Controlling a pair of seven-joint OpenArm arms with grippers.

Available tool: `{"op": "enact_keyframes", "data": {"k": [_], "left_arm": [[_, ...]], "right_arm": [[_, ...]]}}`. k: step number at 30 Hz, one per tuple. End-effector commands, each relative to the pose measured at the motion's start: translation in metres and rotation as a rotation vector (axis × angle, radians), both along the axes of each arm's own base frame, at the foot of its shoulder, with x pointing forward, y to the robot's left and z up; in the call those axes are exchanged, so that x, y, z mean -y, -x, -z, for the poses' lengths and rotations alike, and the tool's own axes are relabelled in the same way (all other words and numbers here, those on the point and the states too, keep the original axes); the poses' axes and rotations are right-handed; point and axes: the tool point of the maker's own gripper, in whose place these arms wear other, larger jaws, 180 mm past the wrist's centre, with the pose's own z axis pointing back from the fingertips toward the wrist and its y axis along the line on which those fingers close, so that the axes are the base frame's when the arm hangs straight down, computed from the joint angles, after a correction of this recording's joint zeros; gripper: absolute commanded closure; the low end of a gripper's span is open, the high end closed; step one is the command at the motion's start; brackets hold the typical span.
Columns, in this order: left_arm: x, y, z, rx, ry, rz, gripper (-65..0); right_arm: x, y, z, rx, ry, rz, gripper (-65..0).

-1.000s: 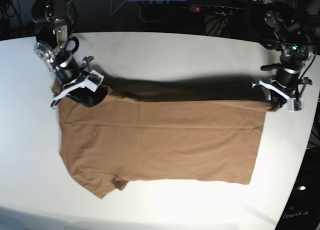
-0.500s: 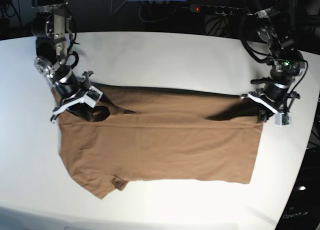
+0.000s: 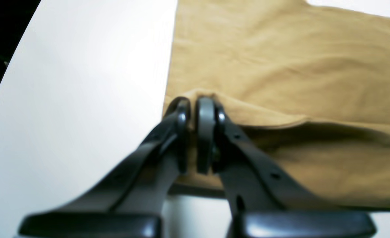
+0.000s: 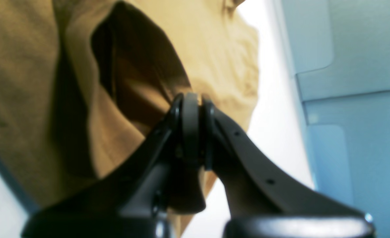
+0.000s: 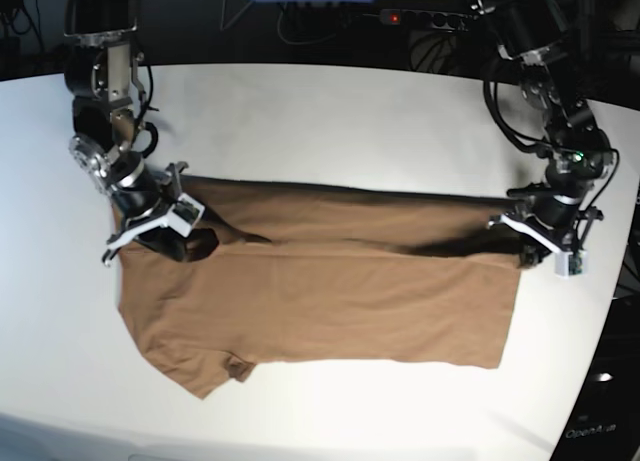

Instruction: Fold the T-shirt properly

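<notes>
A tan-brown T-shirt (image 5: 330,306) lies across a white desk (image 5: 330,411), with two black-and-white robot arms reaching onto it from the far side. The left arm's pincer (image 3: 195,102) is closed on the shirt, near the corner at the right side of the base view. The right arm's pincer (image 4: 193,102) is closed on the shirt too, near the opposite side.

Between the two pincers the cloth is lifted into a long ridge that runs across the shirt — dark, shadowed hollows show beneath it close to each grip. Beyond the ridge, a strip of the shirt lies along the desk, its edge fairly straight. On the near side the cloth spreads mostly flat, with soft wrinkles.

At the near left of the base view, a piece of the shirt sticks out toward the viewer in a rumpled point, with a small bunched fold beside it. The near right corner lies flat and squared.
</notes>
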Motion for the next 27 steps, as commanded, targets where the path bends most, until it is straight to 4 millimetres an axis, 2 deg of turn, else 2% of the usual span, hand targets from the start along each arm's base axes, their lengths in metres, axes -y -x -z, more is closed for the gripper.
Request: {"op": "enact_keyframes", "data": {"k": [1,5,14,21,27], "left_arm": [[-0.001,-0.012,-0.017,0.062,0.000,0.002,-3.6],[0.000,-0.018,-0.018,0.068,0.007,0.006,-3.6],[0.001,-0.033,-0.031,0.104,0.014,0.006,-3.6],[-0.007,-0.038,-0.015,0.060,0.030,-0.003,-3.6],[-0.007,-0.043,-0.020,0.074,0.032,-0.003,-3.6]], "right_arm": [[0.002,-0.011,-0.017,0.058,0.003,-0.004,-0.6],[0.002,-0.018,-0.024,0.076,0.002,-0.005,-0.6],[0.004,-0.032,-0.006,-0.003,-0.022,-0.005,-0.6],[0.008,-0.043,0.000,-0.022,-0.032,0.009,-0.6],[0.008,-0.045,0.000,-0.022,-0.034,0.009,-0.6]]}}
